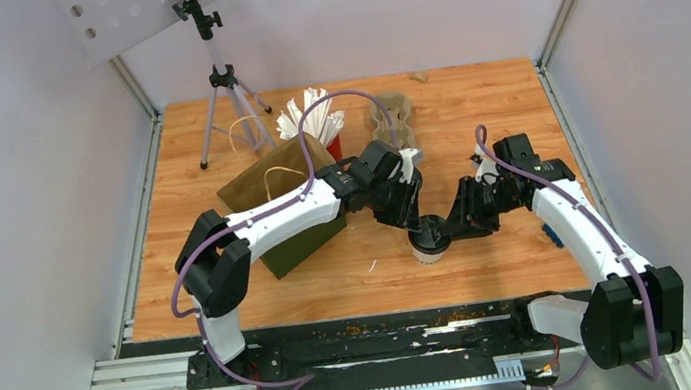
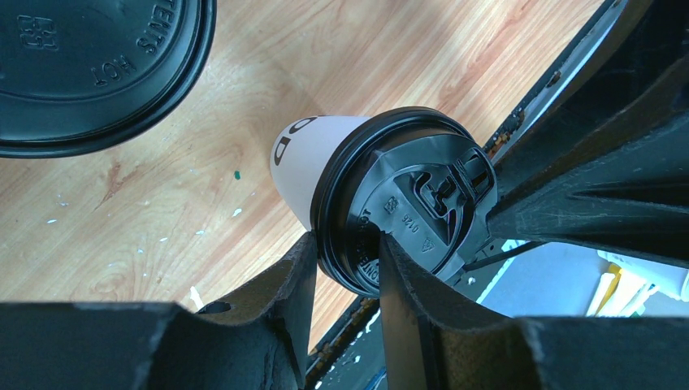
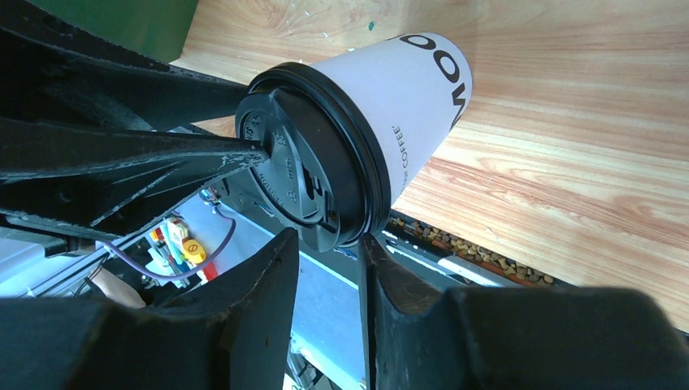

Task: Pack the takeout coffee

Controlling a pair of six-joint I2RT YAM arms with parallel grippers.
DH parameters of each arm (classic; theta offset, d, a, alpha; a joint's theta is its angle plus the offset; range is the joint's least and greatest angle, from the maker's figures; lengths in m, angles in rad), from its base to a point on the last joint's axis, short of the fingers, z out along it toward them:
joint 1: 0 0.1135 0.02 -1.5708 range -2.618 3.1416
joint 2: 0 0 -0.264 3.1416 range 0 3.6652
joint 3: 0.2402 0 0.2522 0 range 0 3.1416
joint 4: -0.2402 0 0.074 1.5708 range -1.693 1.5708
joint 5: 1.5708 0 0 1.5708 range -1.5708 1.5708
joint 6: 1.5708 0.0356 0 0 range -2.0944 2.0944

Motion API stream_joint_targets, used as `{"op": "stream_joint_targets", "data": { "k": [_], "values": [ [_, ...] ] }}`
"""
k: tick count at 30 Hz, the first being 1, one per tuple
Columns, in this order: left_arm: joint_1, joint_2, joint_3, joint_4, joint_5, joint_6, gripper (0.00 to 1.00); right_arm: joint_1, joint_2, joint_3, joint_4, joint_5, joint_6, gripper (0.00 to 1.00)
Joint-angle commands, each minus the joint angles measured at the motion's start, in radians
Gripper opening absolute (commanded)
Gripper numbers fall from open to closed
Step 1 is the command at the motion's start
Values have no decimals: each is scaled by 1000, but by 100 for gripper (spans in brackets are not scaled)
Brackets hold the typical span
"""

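One takeout coffee cup (image 1: 426, 243), white with a black lid, sits low over the table's middle; I cannot tell if its base touches the wood. My left gripper (image 2: 348, 244) is shut on the lid's rim, one finger on the lid top and one under the rim of the cup (image 2: 313, 150). From the other side my right gripper (image 3: 329, 240) pinches the same rim of this cup (image 3: 406, 106). In the top view the left gripper (image 1: 418, 224) and right gripper (image 1: 447, 230) meet over it. A second black lid (image 2: 89, 73) fills the left wrist view's upper-left corner, its cup hidden.
A brown paper bag (image 1: 277, 179) with green sides stands left of the cup, under my left arm. Behind it are a red cup of white straws (image 1: 317, 123) and a beige pulp tray (image 1: 391, 113). A tripod (image 1: 227, 90) stands at the back left.
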Motion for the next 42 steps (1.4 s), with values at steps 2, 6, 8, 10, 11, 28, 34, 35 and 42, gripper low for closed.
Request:
{"op": "stream_joint_targets", "data": {
  "k": [2,6,8,10,11,28,34,35,42],
  "values": [
    [-13,36,-25,-32,-28,30,40,10,6,-30,67,-13,25,32],
    [-14,39,-25,-30,-27,28,39,9,17,-46,79,-14,17,30],
    [-14,40,-26,-29,-28,26,39,9,19,-55,81,-8,11,30],
    [-14,41,-27,-30,-29,28,39,9,21,-62,81,-5,4,28],
    [-14,42,-29,-29,-29,28,39,9,22,-66,81,-1,2,28],
    [-14,54,-64,-27,-25,28,38,9,18,-193,107,61,-16,23],
    [-13,58,-81,-29,-30,34,38,9,30,-222,107,111,-16,23],
    [-13,58,-85,-31,-32,36,38,10,32,-220,106,113,-16,23],
    [-14,52,-85,-45,-36,46,38,7,21,-153,74,119,-19,28]
  ]
}}
